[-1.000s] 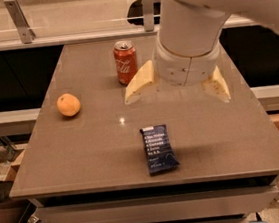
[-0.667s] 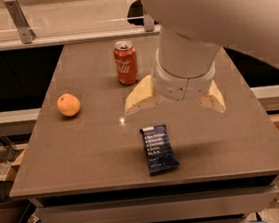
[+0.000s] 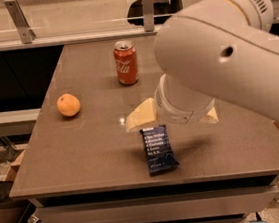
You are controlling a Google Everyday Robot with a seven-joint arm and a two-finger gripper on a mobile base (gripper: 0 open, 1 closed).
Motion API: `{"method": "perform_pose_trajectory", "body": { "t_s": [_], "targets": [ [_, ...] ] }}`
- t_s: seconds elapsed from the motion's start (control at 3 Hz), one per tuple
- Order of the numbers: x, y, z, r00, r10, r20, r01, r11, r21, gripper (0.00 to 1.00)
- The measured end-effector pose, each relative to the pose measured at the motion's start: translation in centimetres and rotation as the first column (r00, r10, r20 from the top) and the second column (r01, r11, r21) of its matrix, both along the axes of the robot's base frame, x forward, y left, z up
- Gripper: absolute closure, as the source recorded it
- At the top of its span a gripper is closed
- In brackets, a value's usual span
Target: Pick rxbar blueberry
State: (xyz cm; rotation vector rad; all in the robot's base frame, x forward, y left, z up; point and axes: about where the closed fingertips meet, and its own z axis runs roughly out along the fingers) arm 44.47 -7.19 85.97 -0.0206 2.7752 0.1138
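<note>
The rxbar blueberry (image 3: 159,149) lies flat near the table's front edge, a dark-blue wrapper with white text, its long side running front to back. My gripper (image 3: 171,124) hangs from the large white arm just behind and above the bar's far end. Its two pale yellow fingers (image 3: 140,115) are spread wide apart, one left of the bar's far end and one to the right, and hold nothing. The white wrist hides the table between the fingers.
A red soda can (image 3: 125,62) stands upright at the back middle of the grey table (image 3: 84,155). A round orange fruit (image 3: 68,105) sits at the left. A glass rail and an office chair are behind the table.
The arm has moved forward and left, toward the bar, and fills more of the view. The fingers stay spread. The bar, can and orange have not moved.
</note>
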Motion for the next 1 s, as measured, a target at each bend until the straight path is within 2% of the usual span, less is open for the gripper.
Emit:
{"method": "perform_pose_trajectory", "body": {
  "t_s": [0.33, 0.67, 1.0],
  "targets": [
    [0.7, 0.6, -1.0, 0.9959, 0.089, 0.013, -0.089, 0.996, 0.006, 0.0],
    [1.1, 1.7, -1.1, 0.9811, 0.193, -0.001, -0.193, 0.981, 0.009, 0.0],
    [0.6, 2.7, -1.0, 0.9577, 0.283, -0.05, -0.283, 0.959, 0.023, 0.0]
  ]
}}
